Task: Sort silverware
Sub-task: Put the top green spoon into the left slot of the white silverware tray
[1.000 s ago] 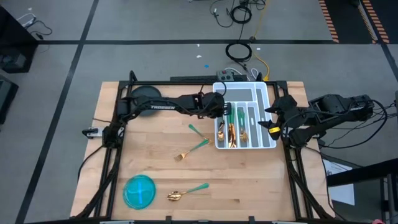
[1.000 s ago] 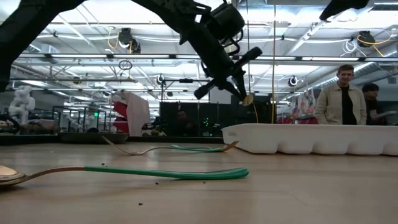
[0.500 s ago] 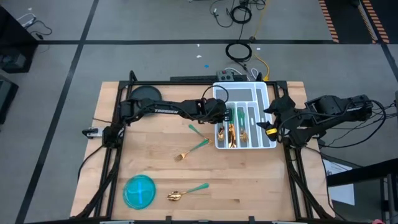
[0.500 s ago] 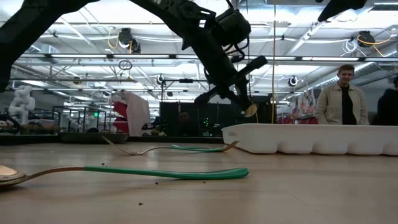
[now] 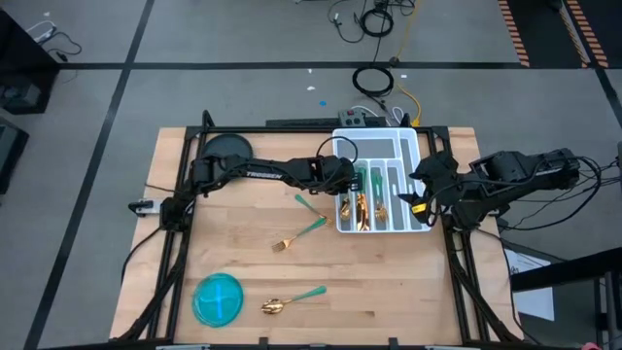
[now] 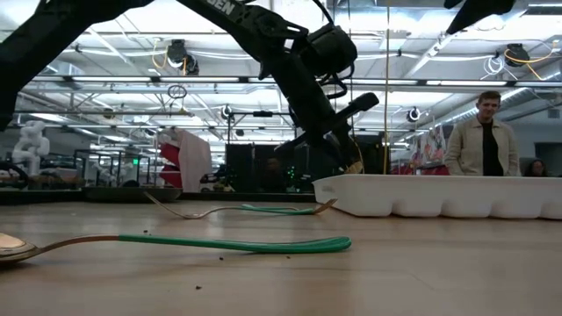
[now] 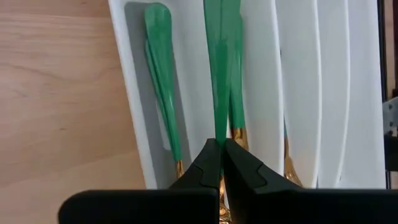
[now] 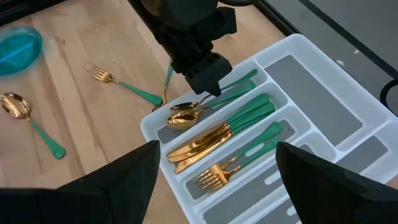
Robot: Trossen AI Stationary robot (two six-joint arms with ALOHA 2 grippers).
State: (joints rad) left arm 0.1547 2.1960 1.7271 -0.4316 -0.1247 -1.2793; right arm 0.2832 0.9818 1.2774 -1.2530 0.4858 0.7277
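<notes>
My left gripper is shut on one teal-handled piece of silverware, just above the left compartments of the white tray. I cannot tell which kind it is. Spoons, knives and forks lie in the tray's compartments. On the wood lie a fork, another teal-handled piece and a spoon. My right gripper hovers open over the tray's right edge, holding nothing. My left gripper pinches the teal handle between its two fingertips, close to where it turns gold. The fingers slant down from the table's left. The handle runs on ahead, parallel to those in the tray. The gold end hangs lowest, just above the tray's rim.
A round blue bowl stands at the near left corner, beside the loose spoon. Cables and a power strip lie behind the tray's far end. In the low view a person in a light jacket stands in the room behind the tray.
My left gripper, still shut on the teal-handled piece, has come down toward the tray and a little toward the table's right edge. The piece's gold end has sunk from well above the rim to just over it.
</notes>
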